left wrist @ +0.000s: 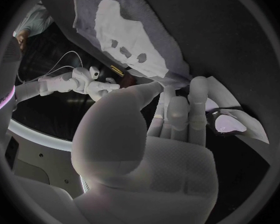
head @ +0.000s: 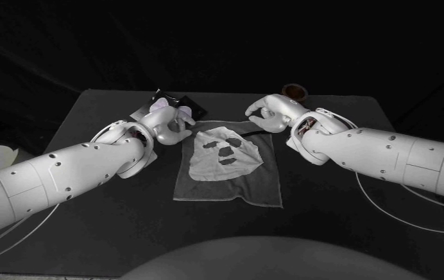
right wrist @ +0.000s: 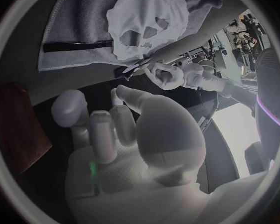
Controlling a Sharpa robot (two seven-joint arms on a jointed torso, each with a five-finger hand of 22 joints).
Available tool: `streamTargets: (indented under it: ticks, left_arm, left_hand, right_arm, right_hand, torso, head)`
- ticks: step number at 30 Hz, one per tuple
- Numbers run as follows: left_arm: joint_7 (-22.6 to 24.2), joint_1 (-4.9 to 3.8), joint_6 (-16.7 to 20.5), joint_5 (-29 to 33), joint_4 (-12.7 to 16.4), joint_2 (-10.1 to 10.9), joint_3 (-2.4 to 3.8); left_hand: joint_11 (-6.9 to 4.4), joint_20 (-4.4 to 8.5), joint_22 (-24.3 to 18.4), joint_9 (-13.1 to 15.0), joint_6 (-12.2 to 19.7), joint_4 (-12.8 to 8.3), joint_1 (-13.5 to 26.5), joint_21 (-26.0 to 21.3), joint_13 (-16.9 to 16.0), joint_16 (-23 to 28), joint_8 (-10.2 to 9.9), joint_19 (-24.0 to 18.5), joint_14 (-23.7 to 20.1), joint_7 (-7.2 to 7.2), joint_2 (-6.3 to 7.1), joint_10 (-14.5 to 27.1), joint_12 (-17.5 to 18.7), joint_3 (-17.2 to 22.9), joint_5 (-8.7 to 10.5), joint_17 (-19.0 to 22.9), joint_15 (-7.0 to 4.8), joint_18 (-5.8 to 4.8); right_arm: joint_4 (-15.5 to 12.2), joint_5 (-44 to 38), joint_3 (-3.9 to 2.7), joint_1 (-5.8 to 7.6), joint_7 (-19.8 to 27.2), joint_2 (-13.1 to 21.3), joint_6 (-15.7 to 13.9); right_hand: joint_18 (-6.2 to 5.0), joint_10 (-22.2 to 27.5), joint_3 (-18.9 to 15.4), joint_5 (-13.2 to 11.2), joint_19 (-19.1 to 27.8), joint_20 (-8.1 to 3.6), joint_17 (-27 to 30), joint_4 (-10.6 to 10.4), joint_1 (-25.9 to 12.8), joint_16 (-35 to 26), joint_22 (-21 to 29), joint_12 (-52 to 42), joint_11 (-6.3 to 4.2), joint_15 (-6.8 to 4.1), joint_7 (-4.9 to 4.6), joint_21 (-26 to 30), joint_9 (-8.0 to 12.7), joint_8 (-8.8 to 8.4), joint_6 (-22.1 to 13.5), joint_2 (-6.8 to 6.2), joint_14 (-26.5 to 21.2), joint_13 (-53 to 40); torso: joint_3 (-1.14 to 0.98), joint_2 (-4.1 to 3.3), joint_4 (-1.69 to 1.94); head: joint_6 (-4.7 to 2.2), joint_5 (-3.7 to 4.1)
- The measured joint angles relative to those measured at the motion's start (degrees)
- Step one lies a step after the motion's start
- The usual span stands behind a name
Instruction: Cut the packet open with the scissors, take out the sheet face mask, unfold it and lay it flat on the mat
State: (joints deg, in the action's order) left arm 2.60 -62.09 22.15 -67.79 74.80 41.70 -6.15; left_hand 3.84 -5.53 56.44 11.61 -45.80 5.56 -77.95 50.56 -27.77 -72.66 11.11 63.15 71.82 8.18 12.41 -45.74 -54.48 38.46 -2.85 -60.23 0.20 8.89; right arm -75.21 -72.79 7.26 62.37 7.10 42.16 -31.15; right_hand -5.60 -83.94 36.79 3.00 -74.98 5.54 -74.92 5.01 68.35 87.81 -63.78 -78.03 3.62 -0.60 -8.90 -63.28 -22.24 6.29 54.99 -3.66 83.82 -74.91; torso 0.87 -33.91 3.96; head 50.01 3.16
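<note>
**Mask flat on mat – both hands off it, at the far corners**

Left arm comes in low over the black table [head: 305, 228]. Left hand [head: 167, 124] sits at the mat's far left corner, fingers bent toward the thumb, nothing in them. In the left wrist view the fingertips [left wrist: 177, 104] reach to the mat's edge; cannot tell whether they touch the cloth. Lilac colour shows behind the hand.

Just behind that hand, toward the table's far edge: a small dark glossy object [head: 169, 96], partly hidden. It is the packet.

Centre: grey mat [head: 231, 187], rectangular, lying flat and a little askew to the table's front edge. The sheet face mask [head: 225, 155] lies on its upper half – unfolded, spread out, eye and mouth holes showing dark against the white. The mask's whole outline stays inside the mat. The right wrist view shows some puckering along the mask's edge and a dark strip along one side of the mat.

Right hand [head: 270, 115] is at the mat's far right corner, apart from the mask. Fingers loosely bent, thumb held away from them, palm holding nothing.

Behind the right hand, a small round brown object [head: 294, 90] stands on the table, apart from the mat.
</note>
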Motion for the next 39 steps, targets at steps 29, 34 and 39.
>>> streamTargets:
  ticks: [29, 34, 39]
  left_arm:
    - [11.01, -0.04, -1.74, 29.32, 7.12, 4.07, 0.91]
    - [11.30, -0.04, -1.86, 30.42, 7.23, 4.20, 0.91]
    - [11.42, -0.03, -1.91, 31.09, 7.23, 4.27, 0.91]
  left_hand:
    - [0.47, -0.61, 0.00, -0.07, 0.64, -0.67, 0.34, -0.24, 2.19, 0.11, -0.71, -0.28, -1.16, 0.82, 0.82, 1.11, 1.91, -2.49, 0.00, 0.48, 0.62, -0.06]
    - [0.47, -0.61, 0.00, -0.07, 0.65, -0.67, 0.34, -0.24, 2.19, 0.11, -0.71, -0.28, -1.04, 0.82, 0.82, 1.11, 1.91, -2.49, 0.00, 0.47, 0.50, -0.08]
    - [0.47, -0.81, 0.14, -0.08, 0.65, -0.67, 0.37, -0.25, 2.25, 0.11, -0.71, -0.07, -1.05, 0.81, 0.79, 1.11, 1.91, -2.49, 0.00, 0.47, 0.51, -0.09]
  right_arm:
    - [1.11, -18.55, 0.00, 0.64, -13.59, 0.75, 10.04]
    - [1.52, -19.22, 0.15, 0.40, -14.03, 0.25, 11.29]
    - [1.39, -19.51, 0.28, 0.04, -14.16, 0.21, 12.46]
  right_hand:
    - [0.02, 0.02, -5.34, 0.00, 0.00, 0.00, 0.02, 0.77, 0.36, -0.23, 0.26, 0.72, -0.03, 0.10, -0.20, 1.09, 1.99, -1.78, -1.51, -4.88, -0.10, -0.04]
    - [0.02, 0.02, -5.44, 0.00, 0.00, 0.00, 0.02, 0.67, 0.36, -0.24, 0.44, 0.72, -0.03, 0.10, -0.19, 1.29, 2.00, -1.78, -1.51, -4.88, -0.11, -0.03]
    - [0.02, 0.03, -5.50, 0.00, 0.00, 0.00, 0.01, 0.61, 0.36, -0.24, 0.48, 0.72, -0.03, 0.10, -0.19, 1.33, 2.00, -1.78, -1.51, -4.88, -0.11, 0.01]
  torso:
    - [-0.03, -0.13, 0.10]
    - [0.01, -0.15, 0.13]
    - [0.03, -0.14, 0.09]
  head:
    - [-0.25, 0.83]
    - [-0.10, 0.84]
    - [-0.02, 0.72]
